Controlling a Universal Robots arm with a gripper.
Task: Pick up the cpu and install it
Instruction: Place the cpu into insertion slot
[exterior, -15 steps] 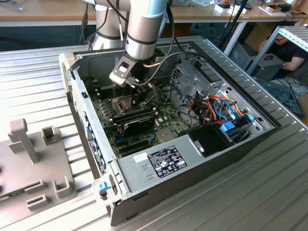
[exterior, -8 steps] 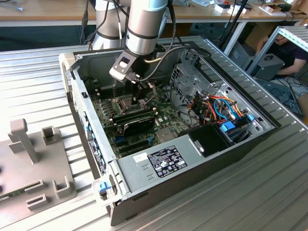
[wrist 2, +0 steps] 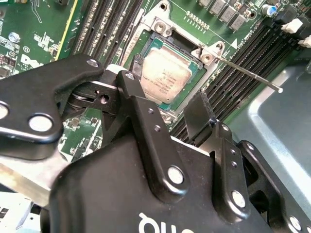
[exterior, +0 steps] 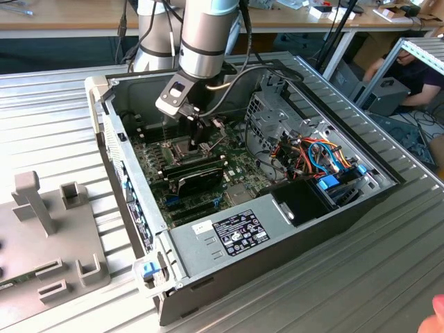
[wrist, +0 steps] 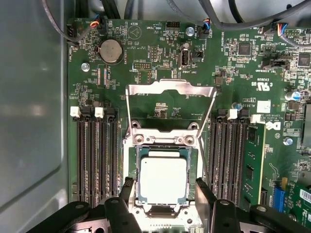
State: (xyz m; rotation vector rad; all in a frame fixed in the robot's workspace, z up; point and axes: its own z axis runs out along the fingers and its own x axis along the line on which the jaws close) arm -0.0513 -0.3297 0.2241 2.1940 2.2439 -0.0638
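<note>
Plainly, in the exterior view the arm reaches down into the open computer case. Its gripper sits low over the motherboard, so the tool works inside the case walls.

In the first wrist view the cpu lies flat and square inside the socket, its silver top facing up. The hinged metal frame stands open at an angle above the board, which leaves the socket uncovered from above. The two black fingers stand on either side of the chip, between it and the memory slots. Each finger shows a narrow gap to the chip's edge, so I judge the pincer spread and gripping nothing.

In the second wrist view the chip appears seated level in its recess. The fingers straddle it without touching, and the thin retention lever is swung out over the slots, so the socket is unlatched.
</note>
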